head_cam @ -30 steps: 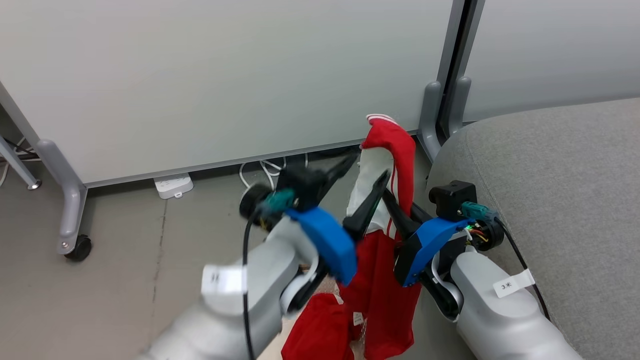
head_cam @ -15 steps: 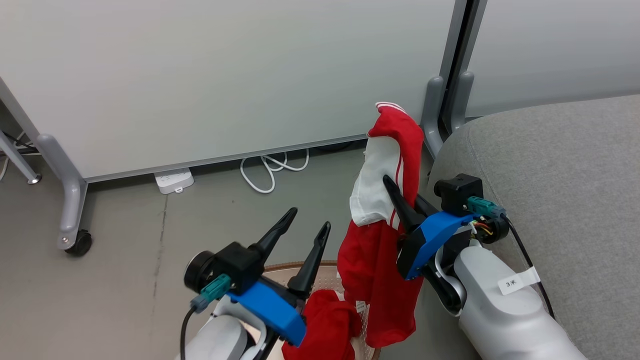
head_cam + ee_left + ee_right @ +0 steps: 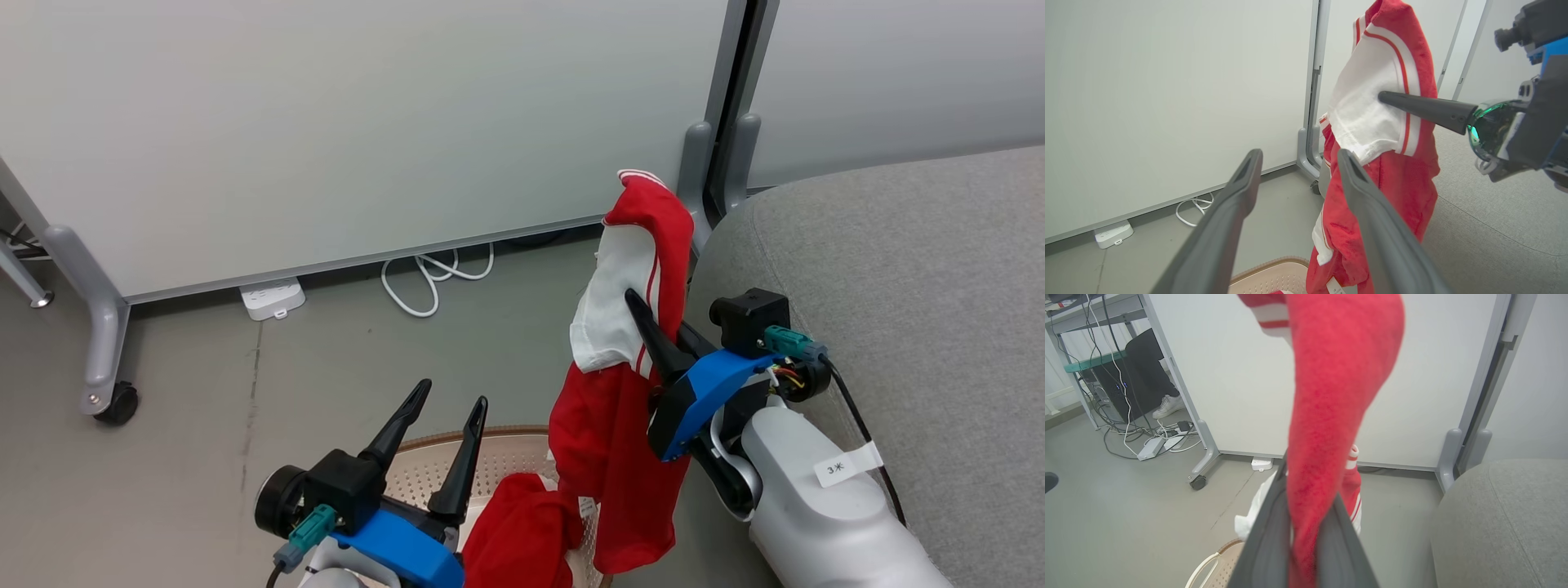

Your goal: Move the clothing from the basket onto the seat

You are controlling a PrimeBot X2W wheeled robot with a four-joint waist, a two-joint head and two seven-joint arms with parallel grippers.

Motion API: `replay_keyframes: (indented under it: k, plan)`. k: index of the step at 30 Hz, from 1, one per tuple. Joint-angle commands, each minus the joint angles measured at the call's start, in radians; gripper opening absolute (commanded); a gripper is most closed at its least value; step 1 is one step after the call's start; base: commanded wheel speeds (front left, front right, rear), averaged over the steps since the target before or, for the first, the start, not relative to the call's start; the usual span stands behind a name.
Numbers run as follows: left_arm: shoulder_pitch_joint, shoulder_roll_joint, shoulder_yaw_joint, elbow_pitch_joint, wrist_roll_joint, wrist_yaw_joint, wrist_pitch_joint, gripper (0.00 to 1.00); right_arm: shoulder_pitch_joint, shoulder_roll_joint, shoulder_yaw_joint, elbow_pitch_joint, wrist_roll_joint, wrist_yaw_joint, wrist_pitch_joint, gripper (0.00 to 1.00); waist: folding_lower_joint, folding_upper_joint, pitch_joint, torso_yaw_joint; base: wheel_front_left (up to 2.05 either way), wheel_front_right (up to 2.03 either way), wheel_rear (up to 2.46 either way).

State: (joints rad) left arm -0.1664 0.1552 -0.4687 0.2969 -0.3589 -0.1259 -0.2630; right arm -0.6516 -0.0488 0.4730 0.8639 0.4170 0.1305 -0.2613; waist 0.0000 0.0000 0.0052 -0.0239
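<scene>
Wall ahead of me: pale partition panels (image 3: 367, 122) on grey posts, one leg ending in a black caster (image 3: 114, 404).
Floor: smooth grey floor (image 3: 204, 457), with a white power strip (image 3: 272, 299) and a looped white cable (image 3: 429, 282) at the panel's foot.
Past the panel's end: a desk (image 3: 1094, 310) over tangled wires, and a person's white shoe (image 3: 1167, 405).

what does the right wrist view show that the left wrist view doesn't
Right wrist view: the right pincer shut on the red garment, a person's shoe and cables by a desk. Left wrist view: the open left pincer and a coiled white cable. Both: the hanging garment, the basket rim, the grey seat.
</scene>
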Motion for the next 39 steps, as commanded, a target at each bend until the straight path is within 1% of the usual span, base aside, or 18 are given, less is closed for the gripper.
replay_keyframes:
  k: [1, 5, 9, 14, 18, 24, 25, 32, 39]
  plan:
    - [0.008, -0.001, 0.006, -0.004, 0.004, -0.006, -0.003, 1.00, 0.007, -0.003, 0.001, -0.005, 0.007, 0.000, -0.005, 0.00, 0.0000, 0.0000, 0.001, -0.004, 0.00, 0.00, 0.00]
    - [0.011, 0.000, 0.010, -0.007, 0.002, -0.005, -0.003, 1.00, 0.004, -0.003, 0.004, -0.005, 0.010, 0.000, -0.005, 0.00, 0.0000, 0.0000, 0.002, -0.013, 0.00, 0.00, 0.00]
    - [0.015, 0.006, 0.018, -0.010, 0.006, -0.005, -0.003, 1.00, -0.004, -0.003, 0.011, -0.012, 0.018, 0.000, -0.005, 0.00, 0.0000, 0.0000, 0.006, -0.046, 0.00, 0.00, 0.00]
    - [0.011, 0.013, 0.023, -0.018, 0.007, -0.005, -0.003, 1.00, -0.007, -0.003, 0.025, -0.024, 0.029, 0.000, -0.004, 0.00, 0.0000, 0.0000, 0.018, -0.120, 0.00, 0.00, 0.00]
    - [0.003, 0.015, 0.026, -0.026, 0.009, -0.005, -0.003, 1.00, 0.000, -0.003, 0.038, -0.027, 0.029, 0.000, -0.003, 0.00, 0.0000, 0.0000, 0.031, -0.198, 0.00, 0.00, 0.00]
    - [-0.009, 0.019, 0.019, -0.026, 0.013, -0.006, -0.003, 1.00, 0.011, -0.003, 0.029, -0.027, 0.020, 0.000, -0.004, 0.00, 0.0000, 0.0000, 0.053, -0.304, 0.00, 0.00, 0.00]
    - [-0.014, 0.021, 0.016, -0.027, 0.016, -0.006, -0.003, 1.00, 0.016, -0.003, 0.015, -0.023, 0.014, 0.000, -0.004, 0.00, 0.0000, 0.0000, 0.059, -0.332, 0.00, 0.00, 0.00]
    - [-0.017, 0.032, 0.032, -0.033, 0.020, -0.006, -0.003, 1.00, 0.031, -0.002, -0.016, -0.037, 0.004, 0.000, -0.005, 0.00, 0.0000, 0.0000, 0.075, -0.418, 0.00, 0.00, 0.00]
    - [-0.022, 0.039, 0.025, -0.034, 0.025, -0.006, -0.003, 1.00, 0.044, -0.002, -0.032, -0.062, 0.012, 0.000, -0.005, 0.00, 0.0000, 0.0000, 0.092, -0.470, 0.00, 0.00, 0.00]
